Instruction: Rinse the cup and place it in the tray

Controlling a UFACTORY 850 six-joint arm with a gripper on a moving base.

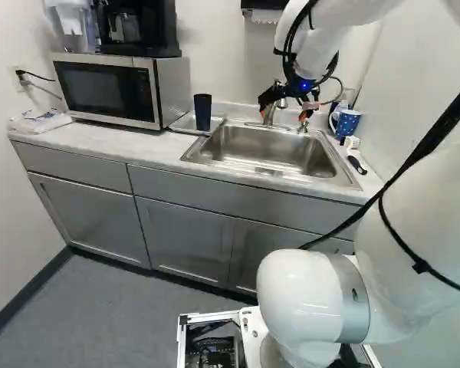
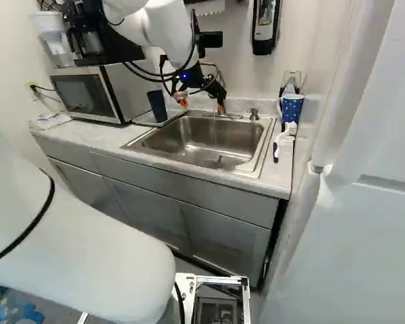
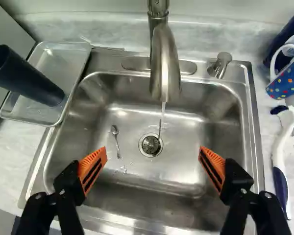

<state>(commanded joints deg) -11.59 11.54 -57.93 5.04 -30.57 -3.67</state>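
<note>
Dark blue, tall, tapering cup [image 3: 24, 78] was seen standing upright, wider end uppermost, on a shallow silver metal tray [image 3: 68, 54] beside the stainless steel sink [image 3: 186, 147]. Nothing was held by the black gripper [image 3: 153, 155]: its orange-padded fingers were spread wide over the near part of the basin, well apart from the cup. From the curved brushed-metal tap [image 3: 165, 58], a thin stream of water [image 3: 162, 115] was being let fall towards the round drain [image 3: 150, 145]. A small metal spoon [image 3: 116, 142] was left lying on the basin floor, between tray and drain.

With the cup on the tray, the placing could be judged done, though whether it had been rinsed could not be told. Shutting off the water was judged the likely step in hand. For that, the tap's control was best approached slowly and pushed squarely, with the spout kept clear of the fingers; its handle could not be clearly made out from the wrist. Should the cup need rinsing again, its smooth side, perhaps wet, would best be gripped firmly below the rim and lifted straight up, lest it be tipped.

Farther out on the pale worktop [image 1: 84, 142], a white-and-blue brush [image 3: 281, 152] and a blue dotted mug [image 3: 289, 76] were best left untouched.
</note>
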